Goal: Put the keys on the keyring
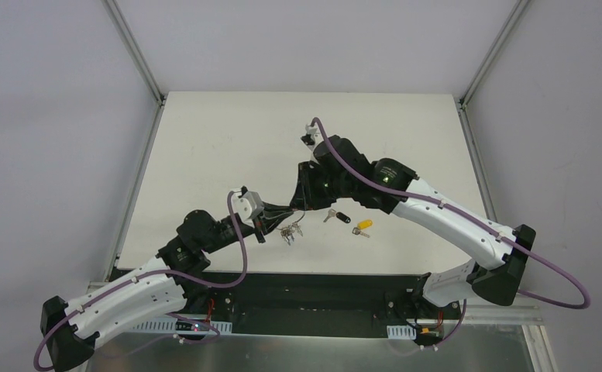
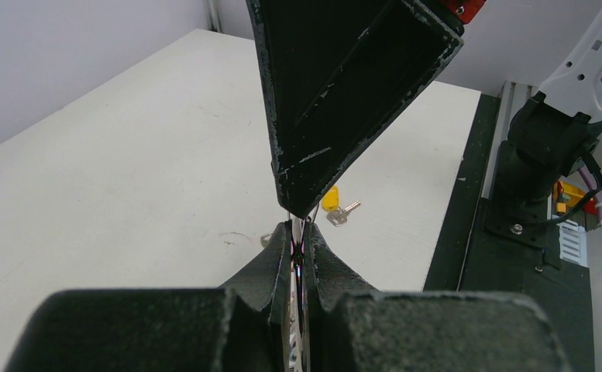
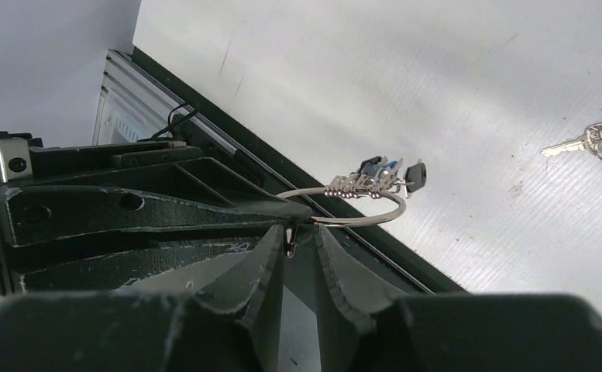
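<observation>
Left gripper [image 2: 297, 236]: closed on the keyring [image 3: 352, 222], the wire pinched edge-on between its pads.
Right gripper [image 3: 299, 239]: jaws narrowly apart, set tip to tip against the left gripper, with the ring's wire lying in the gap.
Keyring: held off the counter [image 1: 228, 139], near its front edge; a bunch [image 3: 379, 180] of silver keys and coloured tags is gathered on the side away from both grippers.
Loose keys: the black-headed key [image 1: 338, 216] and the yellow-headed key [image 1: 363, 225] are laid flat just right of the grippers, slightly apart.
Room: broad white counter is seen behind and to the left; a black base strip [image 1: 305, 283] borders the front edge.
Arms: the left arm [image 1: 127, 291] and the right arm [image 1: 452, 221] are extended inward, meeting over the counter's near middle.
</observation>
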`<state>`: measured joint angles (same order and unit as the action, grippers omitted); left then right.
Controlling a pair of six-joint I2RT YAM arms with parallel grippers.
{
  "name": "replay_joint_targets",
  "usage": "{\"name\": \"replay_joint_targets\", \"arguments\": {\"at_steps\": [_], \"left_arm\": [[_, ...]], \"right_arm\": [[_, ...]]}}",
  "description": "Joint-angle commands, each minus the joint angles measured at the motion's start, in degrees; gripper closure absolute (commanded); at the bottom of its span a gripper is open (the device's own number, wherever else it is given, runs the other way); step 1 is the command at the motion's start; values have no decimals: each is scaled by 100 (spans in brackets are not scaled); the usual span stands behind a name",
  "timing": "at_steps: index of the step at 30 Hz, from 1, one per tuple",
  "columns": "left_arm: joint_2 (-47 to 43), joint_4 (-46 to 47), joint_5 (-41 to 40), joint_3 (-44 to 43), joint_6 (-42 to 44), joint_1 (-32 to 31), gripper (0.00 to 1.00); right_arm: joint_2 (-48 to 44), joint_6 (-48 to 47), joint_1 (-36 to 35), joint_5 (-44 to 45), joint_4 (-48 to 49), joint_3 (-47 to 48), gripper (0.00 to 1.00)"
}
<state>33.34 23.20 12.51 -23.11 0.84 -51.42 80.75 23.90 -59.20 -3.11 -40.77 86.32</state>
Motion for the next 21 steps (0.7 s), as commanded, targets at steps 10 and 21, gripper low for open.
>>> {"name": "replay_joint_targets", "arguments": {"at_steps": [10,21], "left_arm": [[-172,264,-219,-36,-49,-35,100],[-152,217,-180,-24,20,-34,100]], "right_arm": [[-4,136,-35,-212,135,117,100],[-377,99,-39,233,198,108,100]]}}
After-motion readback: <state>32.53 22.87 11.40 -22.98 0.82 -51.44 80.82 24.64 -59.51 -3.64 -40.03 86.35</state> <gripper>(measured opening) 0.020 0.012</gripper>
